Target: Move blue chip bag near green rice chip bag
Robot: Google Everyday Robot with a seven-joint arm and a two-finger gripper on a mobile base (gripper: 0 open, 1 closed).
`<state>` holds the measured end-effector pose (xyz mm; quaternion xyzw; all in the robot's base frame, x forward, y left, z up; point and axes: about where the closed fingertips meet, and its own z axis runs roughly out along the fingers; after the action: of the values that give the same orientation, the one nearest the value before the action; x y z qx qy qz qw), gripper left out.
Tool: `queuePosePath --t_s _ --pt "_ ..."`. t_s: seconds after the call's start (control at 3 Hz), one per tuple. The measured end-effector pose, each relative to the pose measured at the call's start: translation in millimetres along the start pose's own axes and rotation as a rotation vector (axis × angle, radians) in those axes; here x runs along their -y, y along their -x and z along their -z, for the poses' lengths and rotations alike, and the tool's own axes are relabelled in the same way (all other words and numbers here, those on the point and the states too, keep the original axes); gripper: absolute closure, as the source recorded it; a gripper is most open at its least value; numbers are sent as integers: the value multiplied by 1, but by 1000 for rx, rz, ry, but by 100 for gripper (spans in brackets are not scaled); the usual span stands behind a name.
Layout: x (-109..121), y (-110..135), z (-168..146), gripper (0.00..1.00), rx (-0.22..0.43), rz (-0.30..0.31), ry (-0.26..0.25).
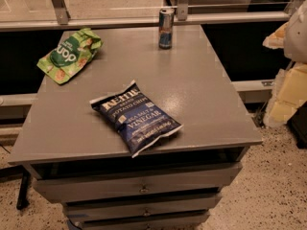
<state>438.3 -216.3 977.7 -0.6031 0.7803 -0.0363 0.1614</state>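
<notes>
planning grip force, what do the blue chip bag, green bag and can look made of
The blue chip bag: likely glossy plastic film; it shines and crinkles. The green rice chip bag: similar film, duller, creased. The can: probably metal, bright rim. The pincer seems to sit beyond the right edge of the table.

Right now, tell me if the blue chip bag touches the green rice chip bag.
Apart. The camera view shows bare table between blue chip bag and green rice chip bag; the gripper is at the right edge, off the table.
</notes>
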Motion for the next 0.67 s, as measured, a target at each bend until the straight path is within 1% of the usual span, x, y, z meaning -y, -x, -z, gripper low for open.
queuePosePath --t_s 0.33,0.67 --pt "2 1 -1 0 8 -3 -7" --pt "9 14 -32 0 71 -40 15"
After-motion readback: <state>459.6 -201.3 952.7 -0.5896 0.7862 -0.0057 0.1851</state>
